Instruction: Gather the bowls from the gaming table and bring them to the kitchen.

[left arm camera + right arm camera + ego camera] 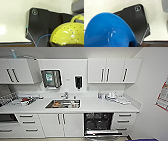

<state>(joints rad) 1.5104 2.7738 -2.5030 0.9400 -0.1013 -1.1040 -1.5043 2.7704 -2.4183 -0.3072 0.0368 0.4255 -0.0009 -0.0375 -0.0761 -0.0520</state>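
The blue bowl sat large in the right wrist view, the perforated yellow-green bowl with its loop handle in the left; both looked light, stiff and slick plastic, probably best pinched at the rim. The yellow-green one showed its outside to the camera. Whether either gripper clenched them I cannot tell. Ahead lay the kitchen bench and sink.

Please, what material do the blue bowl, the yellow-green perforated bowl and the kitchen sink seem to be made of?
The blue bowl looks like glossy plastic: one plain colour with soft white highlights. The yellow-green bowl also looks like glossy plastic: it has small punched holes, a moulded loop handle and shiny spots. The sink seems to be steel, grey and reflective, set into a matte white countertop, whose material is unclear.
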